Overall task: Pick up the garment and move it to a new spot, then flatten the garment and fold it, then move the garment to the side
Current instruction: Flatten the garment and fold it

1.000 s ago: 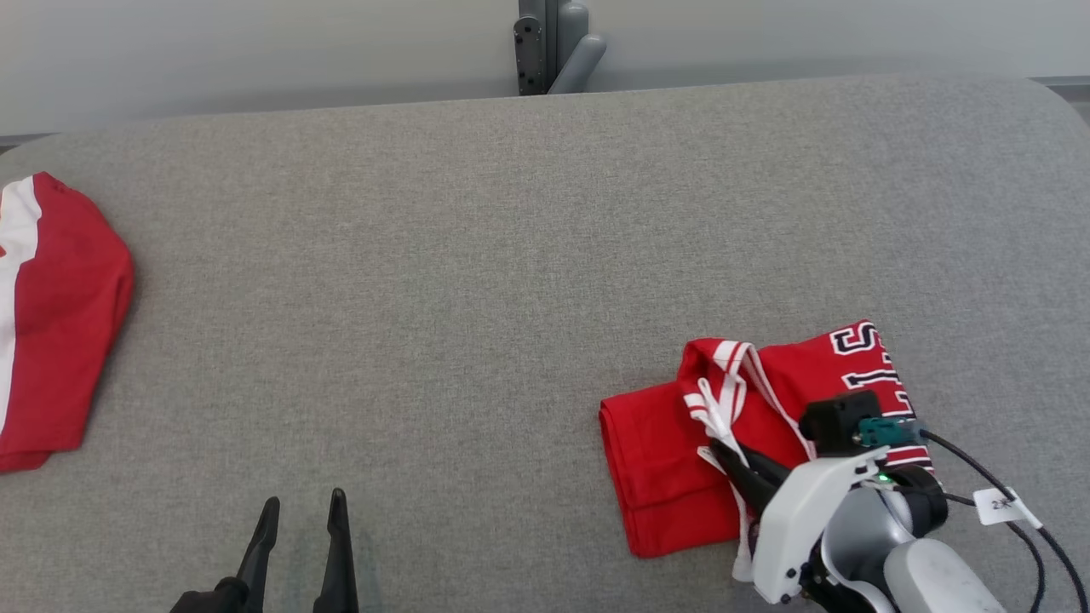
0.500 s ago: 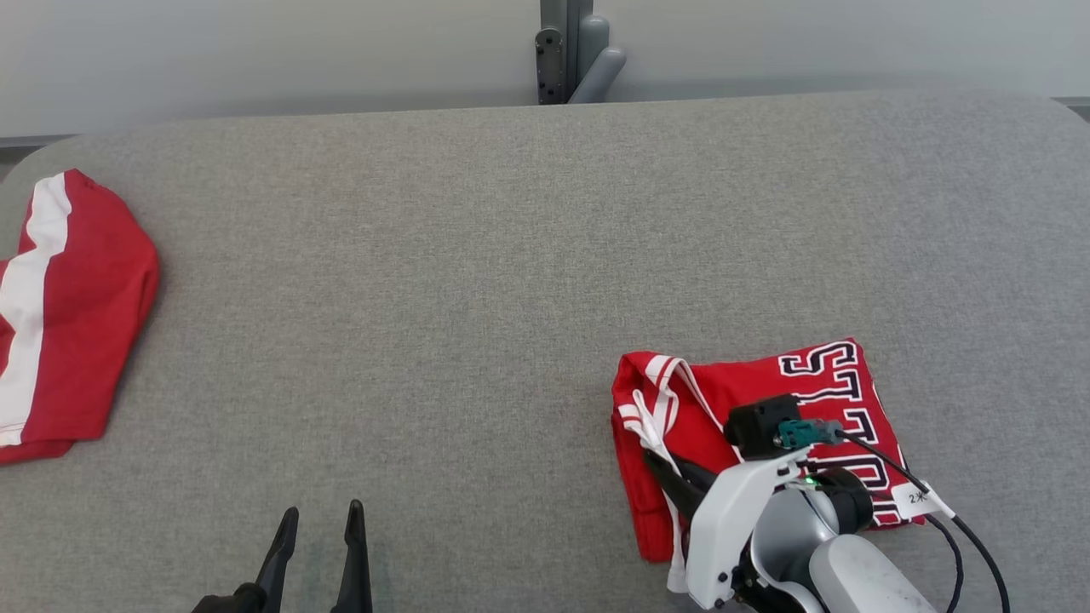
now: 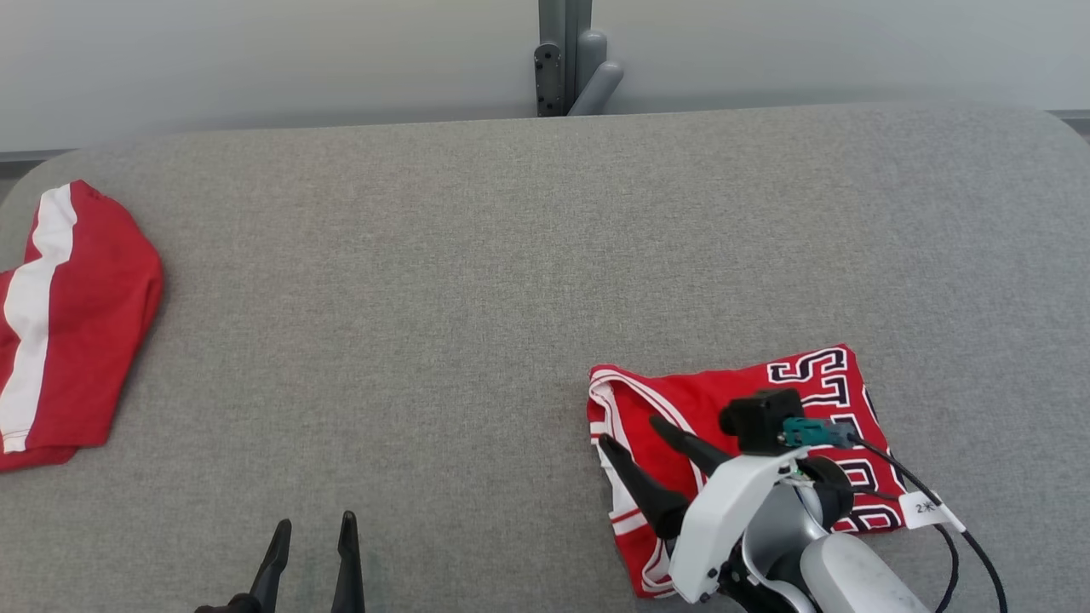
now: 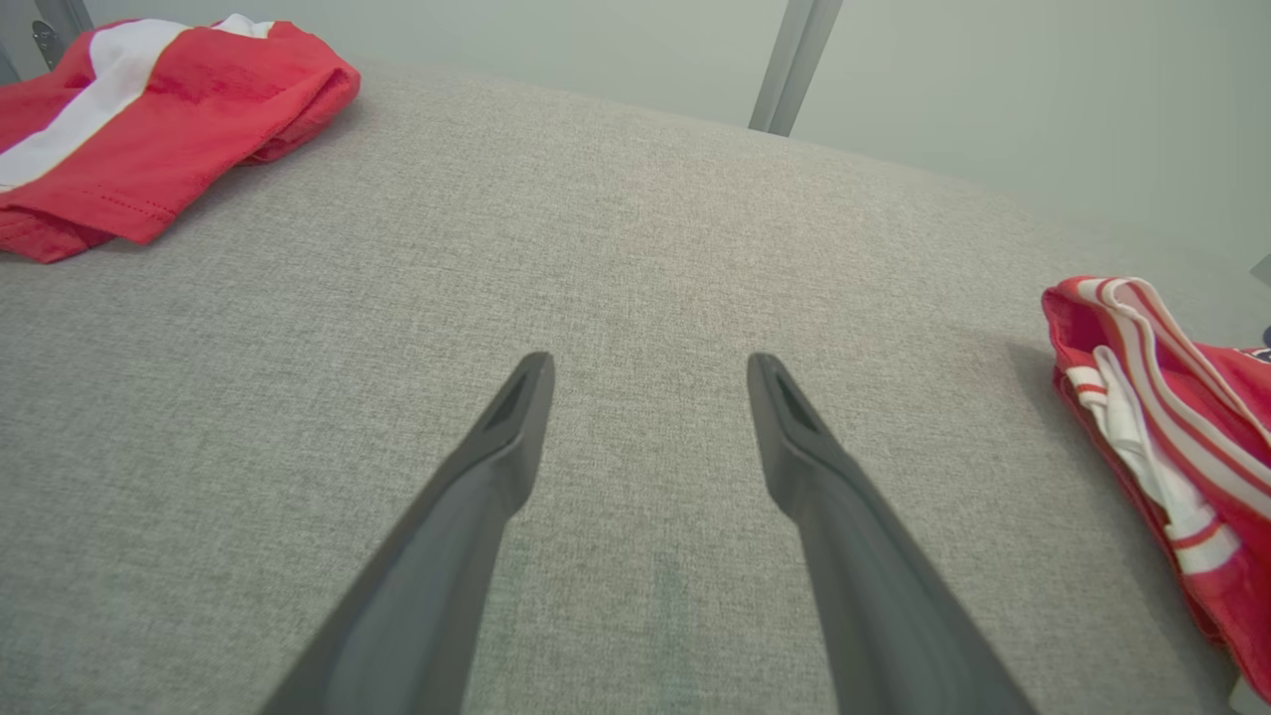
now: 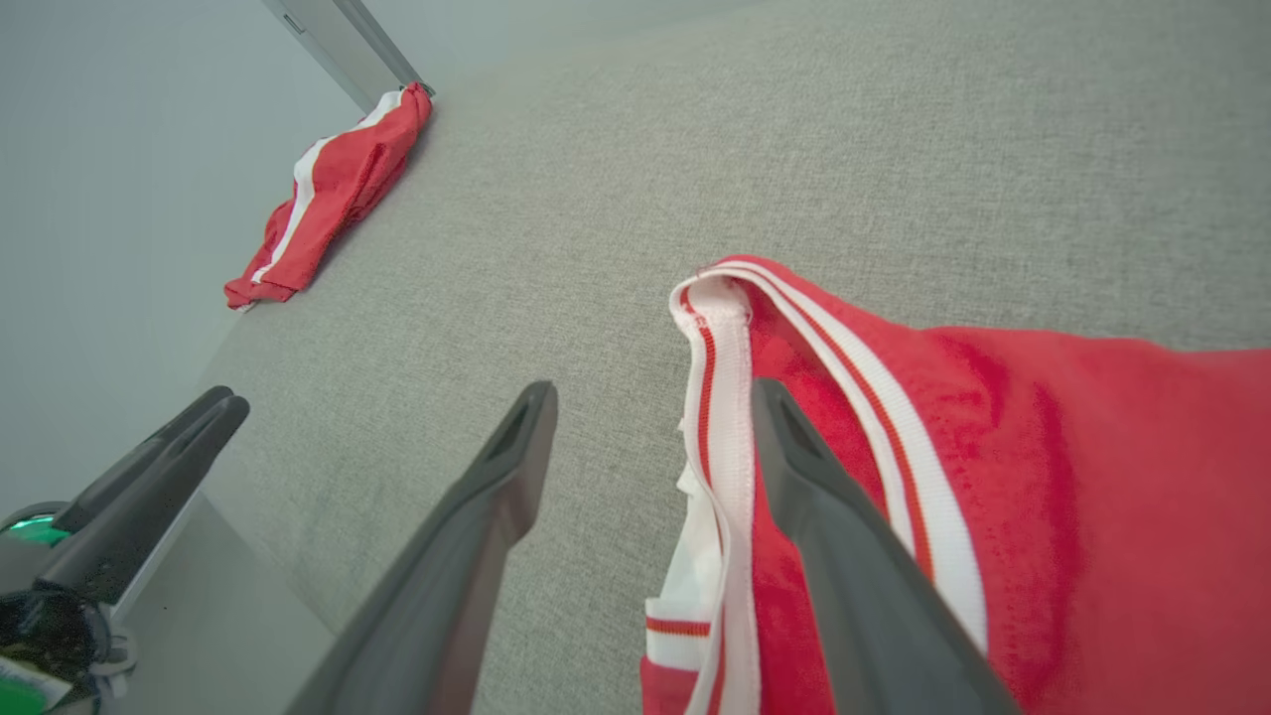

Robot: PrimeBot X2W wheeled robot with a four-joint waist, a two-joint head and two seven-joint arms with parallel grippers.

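Under my right gripper (image 3: 628, 428) lies the folded red jersey (image 3: 724, 387), flat on the grey table (image 3: 426, 281). Both fingers are spread apart and grip nothing: one hangs over the striped trim (image 5: 725, 437), the other sits just off the cloth's edge, over bare table. My left gripper (image 3: 315, 519) is likewise spread and empty, well apart from the jersey. A second red garment (image 3: 77, 315) sits far beyond the left gripper, at the table's end. I judge the fold done and the jersey set aside, so the last step looks about finished. Next I'd lift the right gripper up and back, taking care that no finger catches the loose trim and drags the fold open.
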